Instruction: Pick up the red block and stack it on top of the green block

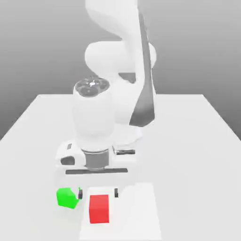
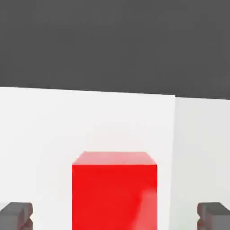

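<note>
Fingers [image 2: 210, 214] stand wide apart and released, with nothing clasped between them; in the exterior view the dark tips hang low, one close to the green block [image 1: 68, 198] and the other toward the exterior view's right. The red block [image 1: 99, 209] sits on a bright white patch [image 1: 136, 212] of the pale desk [image 1: 188, 164], toward the patch's edge on the exterior view's left. In the hand view it lies between the two fingertips, touching neither, its red face broad and a paler pinkish face running along one edge. The green block is near the red one, apart from it, on the exterior view's left; it is turned at an angle, and one dark fingertip overlaps its edge in that view. Whether that tip touches the green block, I cannot tell. Neither block is stacked on the other. The white arm [image 1: 94, 117] reaches down above the desk, its hand [image 1: 96, 160] pointing downward behind the blocks as the exterior view sees them, with a long dark strip along the hand's lower edge.
</note>
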You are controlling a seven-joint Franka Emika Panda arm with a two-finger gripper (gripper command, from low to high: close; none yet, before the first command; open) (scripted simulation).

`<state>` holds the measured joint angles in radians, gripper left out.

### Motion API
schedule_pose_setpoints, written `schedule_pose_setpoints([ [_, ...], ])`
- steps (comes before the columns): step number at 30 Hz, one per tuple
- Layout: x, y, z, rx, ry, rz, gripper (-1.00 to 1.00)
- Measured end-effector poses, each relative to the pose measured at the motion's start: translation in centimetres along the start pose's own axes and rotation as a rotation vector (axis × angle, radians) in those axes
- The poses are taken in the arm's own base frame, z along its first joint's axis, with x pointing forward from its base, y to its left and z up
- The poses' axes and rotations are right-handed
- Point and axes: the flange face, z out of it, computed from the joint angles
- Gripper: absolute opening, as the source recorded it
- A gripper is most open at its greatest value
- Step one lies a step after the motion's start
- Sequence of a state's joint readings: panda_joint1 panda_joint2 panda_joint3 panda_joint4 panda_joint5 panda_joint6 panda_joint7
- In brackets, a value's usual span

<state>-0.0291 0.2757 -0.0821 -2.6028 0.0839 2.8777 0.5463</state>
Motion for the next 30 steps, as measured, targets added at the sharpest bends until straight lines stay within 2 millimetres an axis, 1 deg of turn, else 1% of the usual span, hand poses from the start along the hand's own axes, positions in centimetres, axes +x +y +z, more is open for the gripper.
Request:
schedule_pose_setpoints([
  [1, -0.1, 0.0, 0.9, 0.000, 0.000, 0.000, -1.00],
  [6, -0.1, 0.0, 0.9, -0.001, -0.001, 0.000, -1.00],
  [7, -0.1, 0.1, 1.4, -0.001, -0.001, 0.000, -1.00],
  [8, -0.1, 0.0, 1.1, 0.000, -0.001, 0.000, -1.00],
  [10, 0.0, 0.0, -0.6, -0.001, -0.001, -0.001, -1.00],
  [13, -0.1, 0.0, -3.9, 0.000, -0.001, 0.000, -1.00],
  [14, 0.1, 0.8, -4.8, -0.002, 0.000, -0.009, -1.00],
  [15, 0.5, 2.1, -5.5, -0.004, 0.002, -0.019, -1.00],
  [16, 1.2, 4.1, -6.2, -0.006, 0.003, -0.020, -1.00],
  [17, 1.4, 5.6, -6.8, -0.007, 0.004, -0.037, -1.00],
  [20, 1.7, 10.3, -8.3, -0.004, 0.001, -0.094, -1.00],
  [21, 1.5, 11.0, -8.3, -0.002, -0.001, -0.116, -1.00],
  [22, 1.5, 11.2, -7.7, 0.000, -0.001, -0.130, -1.00],
  [24, 1.4, 11.2, -6.1, 0.002, -0.002, -0.144, -1.00],
  [27, 1.3, 11.3, -3.1, 0.002, -0.003, -0.146, -1.00],
  [28, 1.3, 11.4, -2.5, 0.001, -0.003, -0.145, 1.00],
  [30, 1.3, 11.4, -2.5, 0.001, -0.003, -0.145, 1.00],
])
